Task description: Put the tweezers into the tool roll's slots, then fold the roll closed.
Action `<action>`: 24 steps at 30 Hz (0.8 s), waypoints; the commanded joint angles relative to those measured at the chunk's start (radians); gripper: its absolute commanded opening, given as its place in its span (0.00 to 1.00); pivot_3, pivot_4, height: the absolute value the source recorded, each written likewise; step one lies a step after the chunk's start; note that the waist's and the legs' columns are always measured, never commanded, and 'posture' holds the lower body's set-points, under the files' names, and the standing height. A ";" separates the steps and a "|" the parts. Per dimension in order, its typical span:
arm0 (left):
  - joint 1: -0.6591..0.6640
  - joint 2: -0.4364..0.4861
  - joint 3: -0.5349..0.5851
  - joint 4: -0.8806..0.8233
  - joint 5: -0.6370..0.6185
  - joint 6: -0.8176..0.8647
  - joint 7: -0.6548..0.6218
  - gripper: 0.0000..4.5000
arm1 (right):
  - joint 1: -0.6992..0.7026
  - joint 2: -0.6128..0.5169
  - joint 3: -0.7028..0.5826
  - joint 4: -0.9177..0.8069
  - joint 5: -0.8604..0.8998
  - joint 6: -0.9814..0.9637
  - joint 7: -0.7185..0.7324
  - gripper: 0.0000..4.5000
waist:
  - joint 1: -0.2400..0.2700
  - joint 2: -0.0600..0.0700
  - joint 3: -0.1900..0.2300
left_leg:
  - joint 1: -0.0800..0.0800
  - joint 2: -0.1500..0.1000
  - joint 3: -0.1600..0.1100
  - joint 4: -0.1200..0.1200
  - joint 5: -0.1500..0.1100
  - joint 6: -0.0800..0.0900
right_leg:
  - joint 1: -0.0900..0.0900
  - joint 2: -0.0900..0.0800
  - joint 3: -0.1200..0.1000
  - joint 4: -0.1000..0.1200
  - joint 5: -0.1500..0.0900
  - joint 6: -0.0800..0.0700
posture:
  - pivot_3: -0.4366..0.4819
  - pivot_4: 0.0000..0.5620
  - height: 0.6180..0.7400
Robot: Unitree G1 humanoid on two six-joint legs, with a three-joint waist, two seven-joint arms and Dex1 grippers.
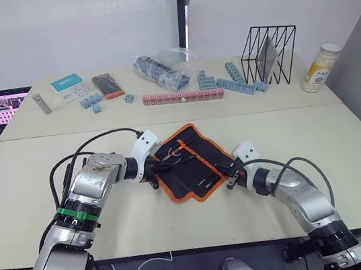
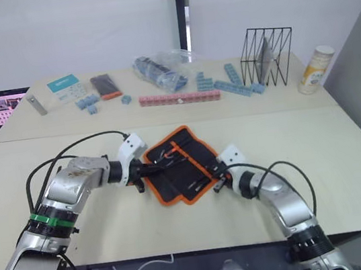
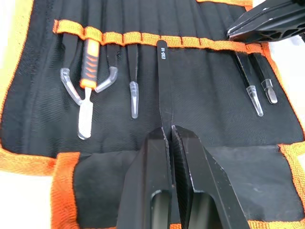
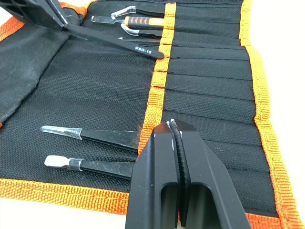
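Observation:
The tool roll point(image 1: 199, 147) lies open at the table's middle, black with orange edging. My left gripper point(image 3: 167, 131) is at its left edge, shut on one black tweezers point(image 3: 163, 86) marked ESD-10. That tweezers' far end touches the orange band over the slots point(image 3: 190, 24). Other tweezers point(image 3: 133, 71) with clear tip caps and an orange-handled tool point(image 3: 88, 62) sit in slots. My right gripper point(image 4: 172, 125) is shut at the roll's right side, its tips resting on the pocket band. Beside it, two capped tweezers point(image 4: 102, 136) are slotted.
On the far half of the table are a pink block strip point(image 1: 181, 97), blue blocks point(image 1: 234, 83), a plastic bag point(image 1: 163, 66), a black wire rack point(image 1: 269, 54), a can point(image 1: 320, 66), a dark pack with an orange end point(image 1: 107, 85) and a grey bar point(image 1: 41, 103).

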 commanded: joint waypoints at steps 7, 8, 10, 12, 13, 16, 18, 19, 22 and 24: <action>-0.019 0.029 0.022 -0.008 0.028 0.008 -0.036 0.00 | 0.021 -0.006 0.000 -0.012 -0.005 0.005 0.012 0.02 | -0.001 0.000 0.000 | 0.000 0.000 0.000 0.000 0.000 0.000 | 0.000 0.000 0.000 0.000 0.000 0.000 | 0.48 0.27 1.00; -0.012 0.033 0.020 -0.022 0.026 0.016 -0.041 0.00 | 0.020 -0.007 0.003 -0.008 -0.006 0.004 0.016 0.02 | -0.001 0.000 0.000 | 0.000 0.000 0.000 0.000 0.000 0.000 | 0.000 0.000 0.000 0.000 0.000 0.000 | 0.48 0.27 1.00; -0.001 0.036 0.020 -0.042 0.022 0.029 -0.044 0.00 | 0.018 -0.006 0.007 0.000 -0.008 -0.001 0.020 0.02 | -0.001 0.000 0.000 | 0.000 0.000 0.000 0.000 0.000 0.000 | 0.000 0.000 0.000 0.000 0.000 0.000 | 0.48 0.27 1.00; 0.003 0.033 0.023 -0.052 0.020 0.035 -0.042 0.00 | 0.016 -0.005 0.010 0.004 -0.010 -0.004 0.023 0.02 | -0.001 0.000 0.000 | 0.000 0.000 0.000 0.000 0.000 0.000 | 0.000 0.000 0.000 0.000 0.000 0.000 | 0.48 0.27 1.00; 0.003 0.030 0.025 -0.054 0.019 0.037 -0.040 0.00 | 0.014 -0.004 0.011 0.005 -0.011 -0.005 0.024 0.02 | -0.001 0.000 0.000 | 0.000 0.000 0.000 0.000 0.000 0.000 | 0.000 0.000 0.000 0.000 0.000 0.000 | 0.48 0.27 1.00; -0.004 0.009 0.025 -0.051 0.019 0.040 -0.030 0.00 | 0.006 -0.002 0.013 0.012 -0.012 -0.006 0.028 0.02 | -0.001 0.000 0.000 | 0.000 0.000 0.000 0.000 0.000 0.000 | 0.000 0.000 0.000 0.000 0.000 0.000 | 0.48 0.27 1.00; -0.013 -0.001 0.018 -0.036 0.033 0.037 -0.019 0.00 | 0.003 -0.002 0.014 0.013 -0.014 -0.007 0.031 0.02 | -0.002 0.000 0.000 | 0.000 0.000 0.000 0.000 0.000 0.000 | 0.000 0.000 0.000 0.000 0.000 0.000 | 0.48 0.27 1.00; -0.019 -0.006 0.016 -0.025 0.040 0.032 -0.013 0.00 | 0.002 -0.001 0.013 0.012 -0.014 -0.006 0.032 0.02 | -0.002 0.000 0.000 | 0.000 0.000 0.000 0.000 0.000 0.000 | 0.000 0.000 0.000 0.000 0.000 0.000 | 0.48 0.27 1.00; -0.040 -0.029 0.013 0.018 0.056 0.011 -0.003 0.00 | 0.004 0.000 0.013 0.007 -0.016 -0.003 0.034 0.02 | -0.002 0.000 0.000 | 0.000 0.000 0.000 0.000 0.000 0.000 | 0.000 0.000 0.000 0.000 0.000 0.000 | 0.48 0.27 1.00; -0.053 -0.041 0.006 0.047 0.071 -0.005 0.001 0.00 | 0.009 0.000 0.015 0.002 -0.017 0.000 0.035 0.02 | -0.002 0.000 0.000 | 0.000 0.000 0.000 0.000 0.000 0.000 | 0.000 0.000 0.000 0.000 0.000 0.000 | 0.48 0.27 1.00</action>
